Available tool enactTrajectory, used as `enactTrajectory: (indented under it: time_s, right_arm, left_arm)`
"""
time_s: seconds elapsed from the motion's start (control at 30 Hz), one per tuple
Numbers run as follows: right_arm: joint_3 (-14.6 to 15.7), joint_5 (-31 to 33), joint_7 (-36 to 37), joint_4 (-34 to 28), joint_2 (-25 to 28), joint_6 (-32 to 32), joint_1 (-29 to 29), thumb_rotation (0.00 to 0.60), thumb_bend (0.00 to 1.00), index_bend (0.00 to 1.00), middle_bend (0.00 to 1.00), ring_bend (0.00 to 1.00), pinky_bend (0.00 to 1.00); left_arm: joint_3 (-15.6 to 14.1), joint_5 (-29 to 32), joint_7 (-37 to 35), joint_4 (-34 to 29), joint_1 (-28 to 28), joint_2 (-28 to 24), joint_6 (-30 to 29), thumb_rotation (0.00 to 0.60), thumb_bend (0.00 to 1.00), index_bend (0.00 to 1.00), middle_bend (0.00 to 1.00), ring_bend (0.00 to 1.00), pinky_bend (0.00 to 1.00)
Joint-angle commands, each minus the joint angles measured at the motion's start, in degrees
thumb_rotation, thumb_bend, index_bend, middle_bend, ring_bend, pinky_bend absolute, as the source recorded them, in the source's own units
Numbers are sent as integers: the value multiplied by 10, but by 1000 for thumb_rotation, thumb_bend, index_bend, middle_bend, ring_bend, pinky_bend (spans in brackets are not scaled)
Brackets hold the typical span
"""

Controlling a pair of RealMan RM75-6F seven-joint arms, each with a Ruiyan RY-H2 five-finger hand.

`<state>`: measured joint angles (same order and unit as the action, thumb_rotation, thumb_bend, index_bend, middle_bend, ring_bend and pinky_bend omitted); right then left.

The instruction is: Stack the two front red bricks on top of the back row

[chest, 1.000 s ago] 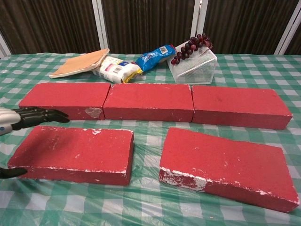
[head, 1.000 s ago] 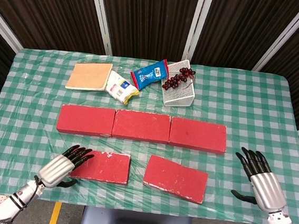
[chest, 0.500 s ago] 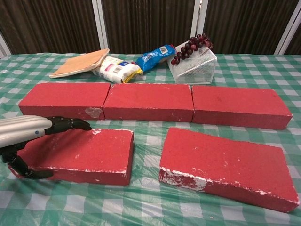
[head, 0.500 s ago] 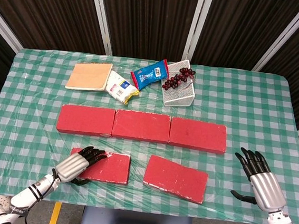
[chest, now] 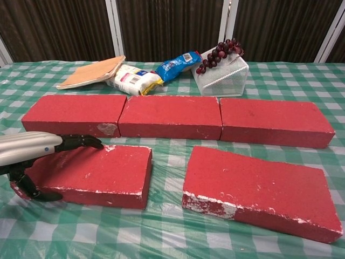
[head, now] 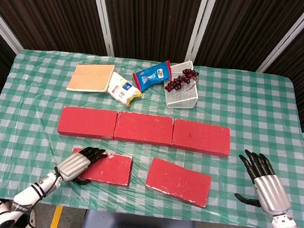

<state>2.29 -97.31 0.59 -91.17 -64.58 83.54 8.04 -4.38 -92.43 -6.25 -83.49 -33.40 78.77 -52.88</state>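
The left hand (head: pixel 75 164) is gripping the left end of the front left brick (head: pixel 105 167), its fingers (chest: pixel 80 142) lying over the top face and its thumb (chest: pixel 32 190) hooked against the near side (the chest view shows this most plainly). That brick is lying near the front edge of the tabletop (head: pixel 27 118), left of centre. The front right brick (head: pixel 178 182) is resting beside it, slightly skewed, untouched. The back row (head: pixel 144 129) of three red bricks is sitting end to end across the middle of the tabletop. The right hand (head: pixel 264 181) is hovering near the front right corner, fingers apart, holding nothing.
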Motion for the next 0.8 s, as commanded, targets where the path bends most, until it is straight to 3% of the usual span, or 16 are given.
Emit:
enactTrajectory:
  time_s: [0.03, 0.1, 0.23, 0.43, 0.57, 0.8]
  right_arm:
    - [0, 1, -1, 0, 0, 0, 0, 600, 191, 0, 0, 0, 0]
    - [0, 1, -2, -1, 0, -1, 0, 600, 191, 0, 0, 0, 0]
    - [-1, 2, -3, -1, -1, -1, 0, 600, 191, 0, 0, 0, 0]
    - [-2, 4, -4, -1, -1, -2, 0, 600, 191, 0, 0, 0, 0]
    - [-4, 11, -7, 0, -2, -7, 2, 600, 191, 0, 0, 0, 0]
    - [-11, 25, -12, -1, -4, -15, 4, 600, 191, 0, 0, 0, 0]
  left_arm:
    - [-2, 1, -4, 2, -2, 0, 1, 600, 271, 0, 208, 214, 429]
    - [-3, -2, -7, 5, -3, -1, -2, 600, 269, 0, 308, 311, 538]
    - [-3, -9, -13, 5, -2, -4, -19, 600, 268, 0, 407, 398, 633]
    - [4, -15, -15, -1, -1, -11, -43, 600, 269, 0, 458, 437, 673]
    - [31, -12, -3, -16, -11, -30, -64, 600, 268, 0, 463, 441, 680]
    - [84, 34, -6, -13, -53, -48, -28, 600, 266, 0, 464, 441, 680]
